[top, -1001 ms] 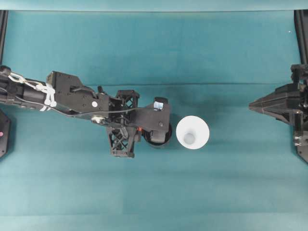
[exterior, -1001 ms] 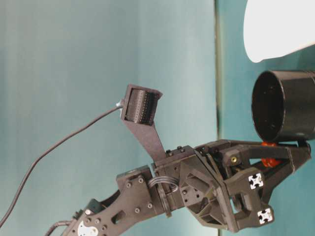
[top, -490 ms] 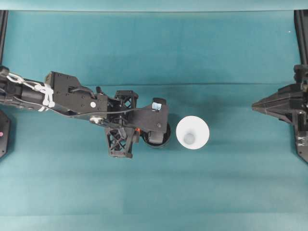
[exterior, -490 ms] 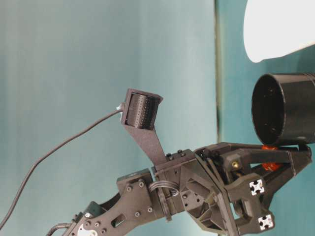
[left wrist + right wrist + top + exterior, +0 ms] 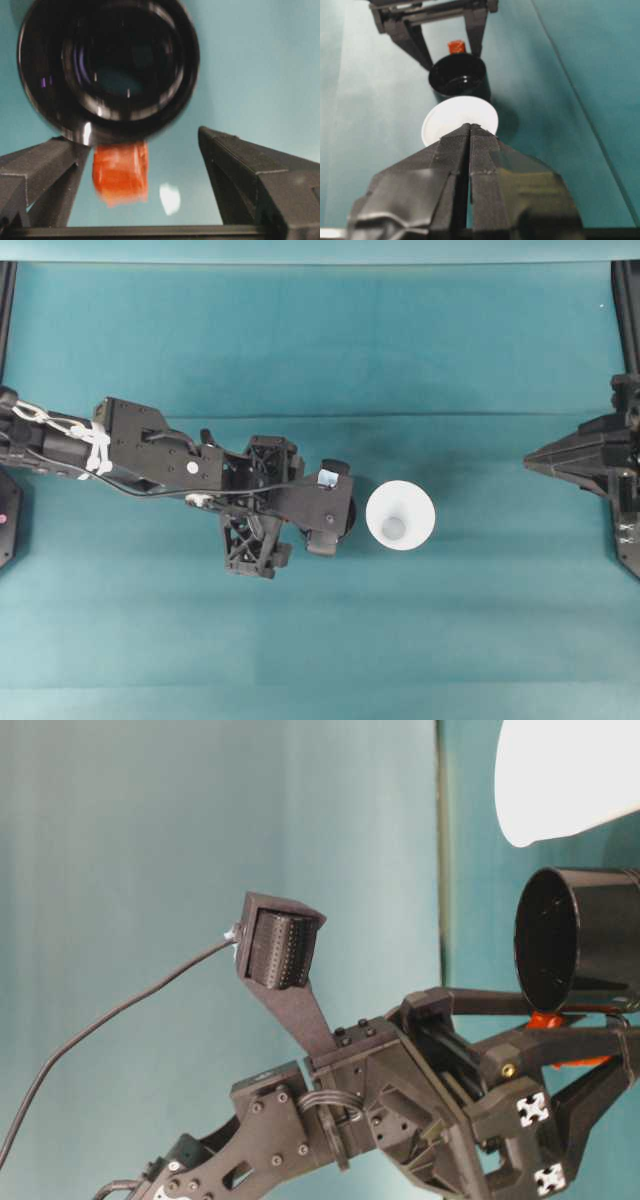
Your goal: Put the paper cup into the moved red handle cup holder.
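Paper cup (image 5: 400, 516), plain matte white and flaring to a wide round rim, stands upright near the middle of the teal cloth-covered table (image 5: 320, 350), with nothing inside it. Just beside it sits the red handle cup holder (image 5: 459, 76), a glossy black round pot with a short orange-red tab (image 5: 120, 170) jutting toward the left arm; its shiny hollow is empty too. The left gripper (image 5: 145, 170) is spread wide, its angular black fingers (image 5: 250, 172) lying either side of the tab, and it grips nothing. The right gripper (image 5: 469, 129) is well apart at the table's edge, its ridged, taped fingers pressed together on nothing.
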You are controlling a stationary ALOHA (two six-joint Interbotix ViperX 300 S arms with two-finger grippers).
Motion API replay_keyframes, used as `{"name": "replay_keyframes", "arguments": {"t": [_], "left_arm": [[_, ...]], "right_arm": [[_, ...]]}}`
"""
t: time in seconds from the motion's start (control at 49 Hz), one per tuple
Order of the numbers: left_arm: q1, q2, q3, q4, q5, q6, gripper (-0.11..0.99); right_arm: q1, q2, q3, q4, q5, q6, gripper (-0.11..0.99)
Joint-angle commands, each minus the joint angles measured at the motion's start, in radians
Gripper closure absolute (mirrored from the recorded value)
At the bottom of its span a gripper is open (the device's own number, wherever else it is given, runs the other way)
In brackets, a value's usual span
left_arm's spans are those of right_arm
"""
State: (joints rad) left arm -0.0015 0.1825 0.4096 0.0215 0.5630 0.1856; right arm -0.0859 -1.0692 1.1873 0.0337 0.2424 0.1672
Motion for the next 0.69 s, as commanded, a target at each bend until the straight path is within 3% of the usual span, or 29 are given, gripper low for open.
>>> {"name": "replay_keyframes", "arguments": {"t": [0.0,0.266,0.49,0.674], "left_arm": [[-0.002,-0.055,0.006,0.000,0.015,0.002,-0.06],[0.014,-0.270,0.091,0.002,0.020,0.003,-0.06],[0.014,-0.469,0.192,0.002,0.020,0.000,-0.06],[0.011,-0.566,0.261,0.002,0.020,-0.005,-0.06]], "right_arm": [[-0.002,0.005,-0.008,0.002,-0.005,0.012,0.98],[-0.002,0.017,-0.008,0.003,0.005,0.015,0.98],[-0.002,0.025,-0.006,0.002,0.020,0.104,0.96],[-0.003,0.025,-0.011,-0.006,0.021,0.107,0.94]]}}
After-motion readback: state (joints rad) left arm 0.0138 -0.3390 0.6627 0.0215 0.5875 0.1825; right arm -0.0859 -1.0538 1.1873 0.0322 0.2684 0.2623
